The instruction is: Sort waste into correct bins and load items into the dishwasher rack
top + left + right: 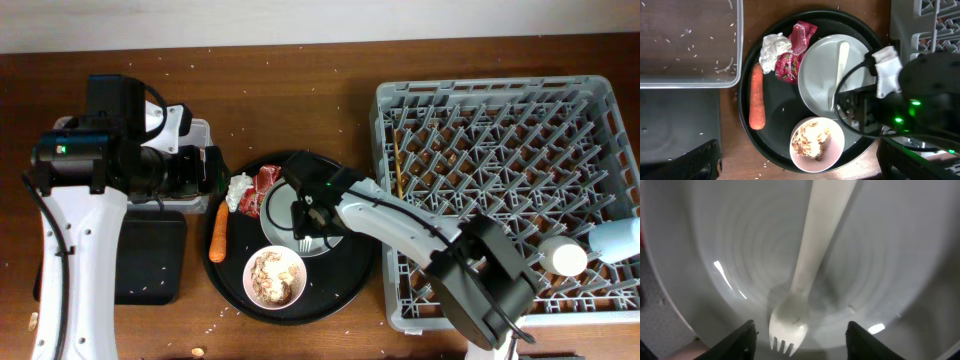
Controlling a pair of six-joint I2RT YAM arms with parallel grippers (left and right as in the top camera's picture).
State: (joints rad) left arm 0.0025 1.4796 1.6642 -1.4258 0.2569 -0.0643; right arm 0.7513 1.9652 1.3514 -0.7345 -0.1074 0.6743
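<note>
My right gripper (802, 340) is open, low over the pale grey plate (278, 215), its fingers on either side of the head of the white fork (805, 280) lying on the plate (730, 255). My left gripper (800, 167) is open and empty, held above the round tray. The pale pink bowl (275, 277) holds beige food scraps. The carrot (217, 233), white tissue (238, 190) and red wrapper (262, 188) lie on the tray's left side. The clear tub (690, 45) and the shallow black tray (150, 255) stand at the left. The rack (500, 120) holds chopsticks (398, 165), a white cup (565, 258) and a light-blue cup (615, 240).
The large round black tray (345, 285) carries the plate, bowl and waste, and sits between the bins and the rack. Rice grains are scattered on the wooden table and inside the tub. My left arm (80, 220) covers part of the tub.
</note>
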